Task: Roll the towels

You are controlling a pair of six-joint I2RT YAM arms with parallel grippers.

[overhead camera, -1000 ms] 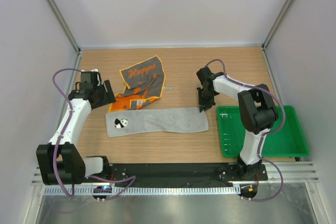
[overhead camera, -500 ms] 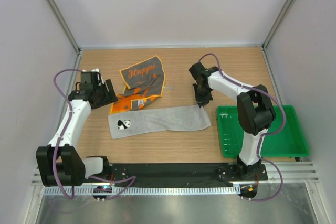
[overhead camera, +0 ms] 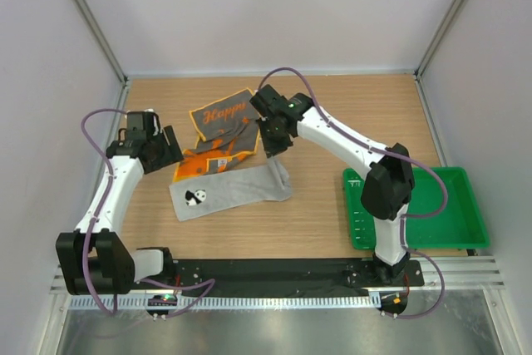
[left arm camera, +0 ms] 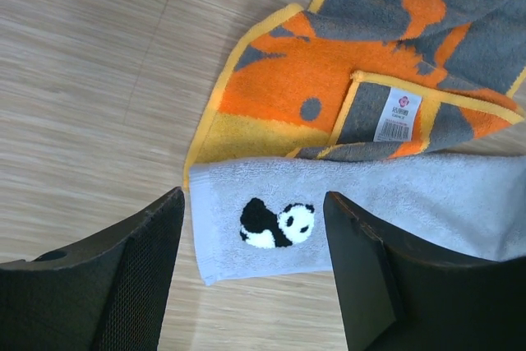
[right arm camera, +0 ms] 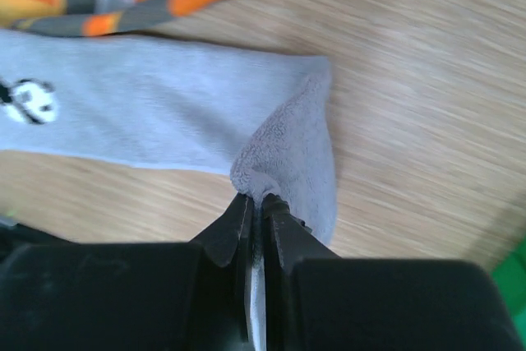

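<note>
The light grey towel (overhead camera: pixel 229 189) with a panda patch (left arm camera: pixel 277 223) lies on the table, its right end lifted and folded back to the left. My right gripper (overhead camera: pixel 274 145) is shut on that end of the light grey towel (right arm camera: pixel 288 162), above the table. The dark grey and orange towel (overhead camera: pixel 223 129) lies crumpled behind it, with its label (left arm camera: pixel 397 116) showing in the left wrist view. My left gripper (overhead camera: pixel 166 154) is open and empty, hovering over the panda end of the grey towel, its fingers (left arm camera: pixel 140 277) on either side of the patch.
A green plastic tray (overhead camera: pixel 453 222) sits at the right near edge of the table. White walls and metal frame posts enclose the wooden table (overhead camera: pixel 349 114) on three sides.
My right gripper has moved left and back, dragging the grey towel's right end over itself, so the towel now looks much shorter. The left arm has hardly moved.
</note>
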